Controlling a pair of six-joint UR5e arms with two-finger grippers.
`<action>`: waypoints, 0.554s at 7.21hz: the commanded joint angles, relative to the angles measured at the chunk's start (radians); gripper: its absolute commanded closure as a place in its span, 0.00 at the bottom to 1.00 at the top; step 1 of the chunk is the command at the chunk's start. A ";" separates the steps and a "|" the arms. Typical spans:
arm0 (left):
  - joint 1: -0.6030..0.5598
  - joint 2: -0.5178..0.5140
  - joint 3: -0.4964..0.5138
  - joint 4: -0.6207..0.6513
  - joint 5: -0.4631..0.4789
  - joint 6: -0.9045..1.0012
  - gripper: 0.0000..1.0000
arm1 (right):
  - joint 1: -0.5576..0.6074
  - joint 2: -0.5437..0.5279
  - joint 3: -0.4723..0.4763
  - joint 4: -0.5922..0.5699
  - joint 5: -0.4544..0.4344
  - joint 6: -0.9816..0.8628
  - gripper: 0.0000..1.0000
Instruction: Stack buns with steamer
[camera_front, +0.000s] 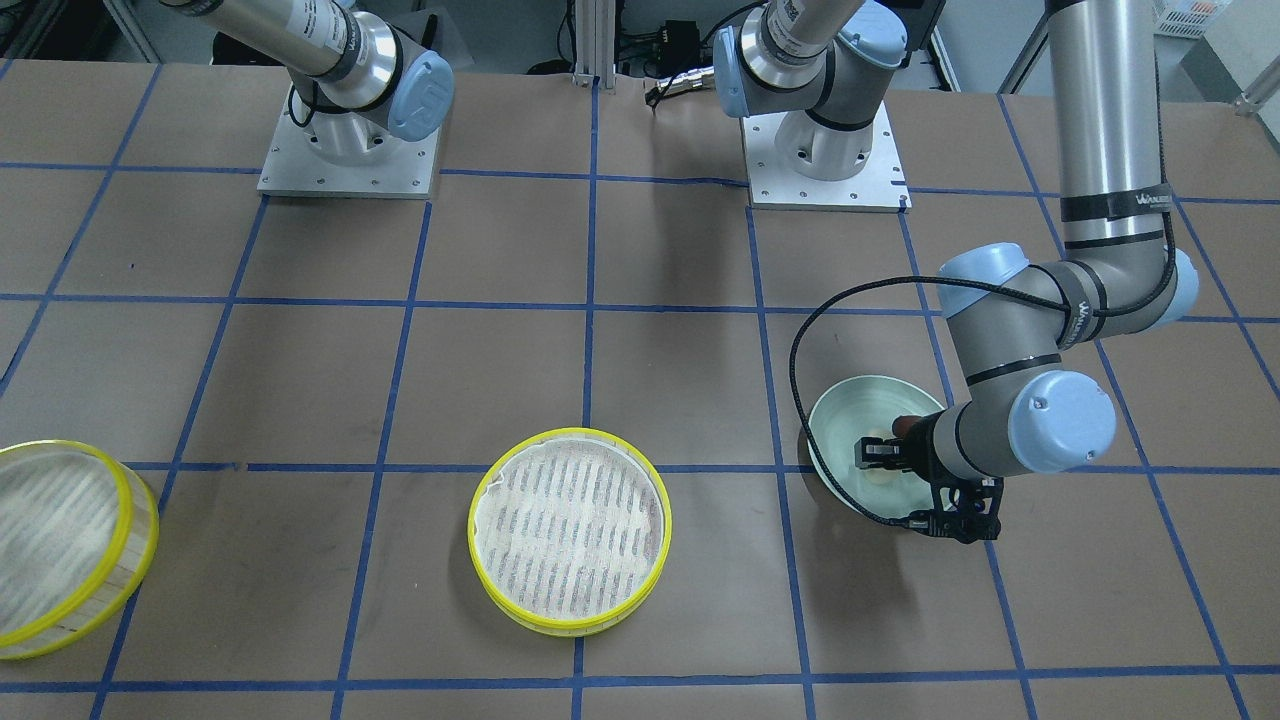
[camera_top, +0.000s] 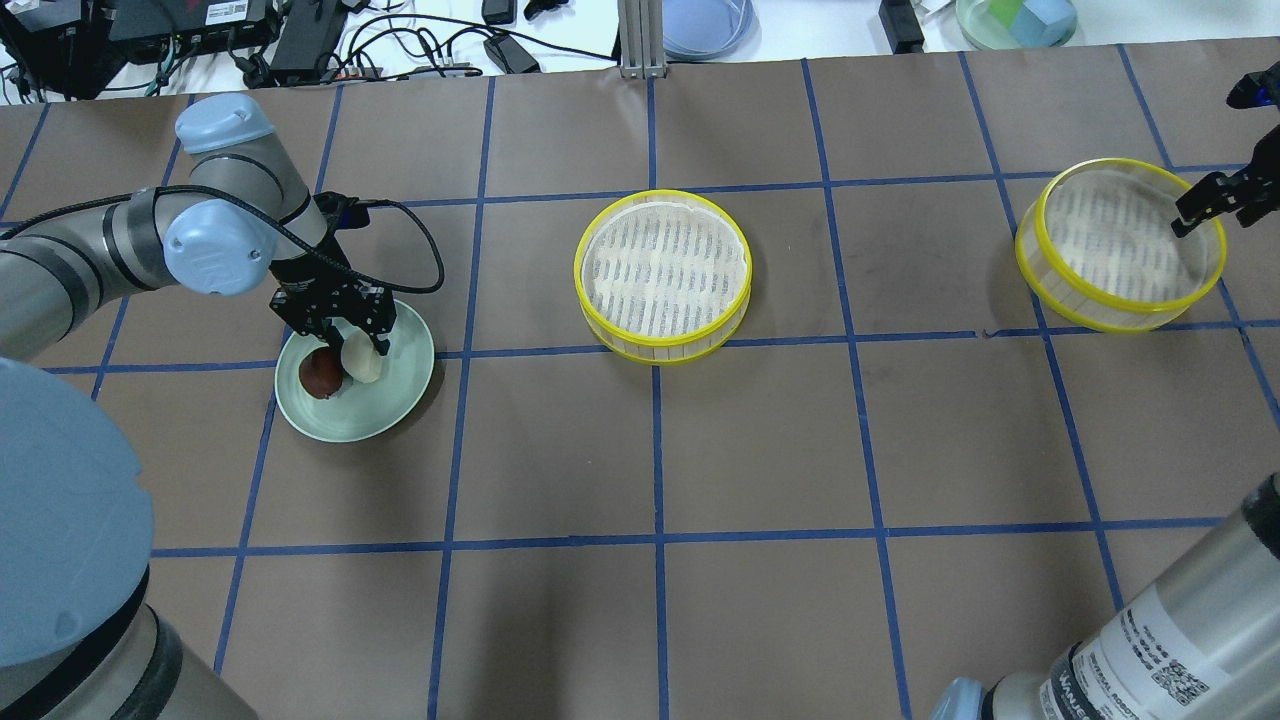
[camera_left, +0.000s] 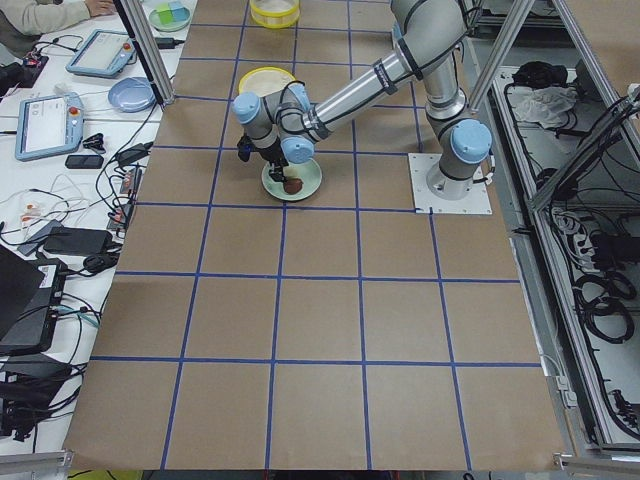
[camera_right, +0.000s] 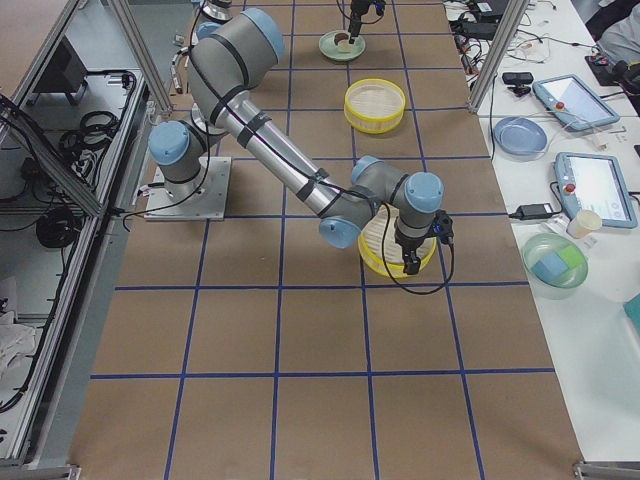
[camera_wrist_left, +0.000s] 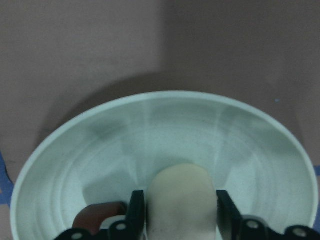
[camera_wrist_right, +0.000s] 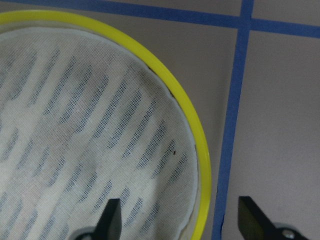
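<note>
My left gripper (camera_top: 350, 335) is down in a pale green plate (camera_top: 400, 385), its fingers (camera_wrist_left: 136, 212) still open and closing from both sides of the cream-white bun (camera_wrist_left: 182, 200), which rests on the plate. The dark reddish-brown bun (camera_top: 320, 373) lies beside it. One yellow-rimmed steamer tier (camera_top: 663, 270) stands empty mid-table. The other tier (camera_top: 1120, 245) stands at the far right. My right gripper (camera_top: 1215, 205) is open over that tier's rim (camera_wrist_right: 200, 150), one finger inside it and one outside.
Blue tape lines grid the brown table. The left arm's black cable (camera_top: 420, 240) loops over the table beside the plate. Off the far edge lie cables, a blue dish (camera_top: 705, 20) and a green dish (camera_top: 1015, 20). Both arm bases (camera_front: 350, 150) stand at the robot's side.
</note>
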 joint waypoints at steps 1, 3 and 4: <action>0.000 -0.003 0.009 0.010 -0.003 0.003 1.00 | -0.002 0.017 0.000 -0.008 -0.012 -0.003 0.27; 0.000 0.032 0.065 0.043 -0.079 -0.041 1.00 | -0.011 0.022 0.000 -0.016 -0.039 0.000 0.39; -0.011 0.053 0.139 0.032 -0.174 -0.131 1.00 | -0.011 0.031 0.000 -0.016 -0.041 0.000 0.46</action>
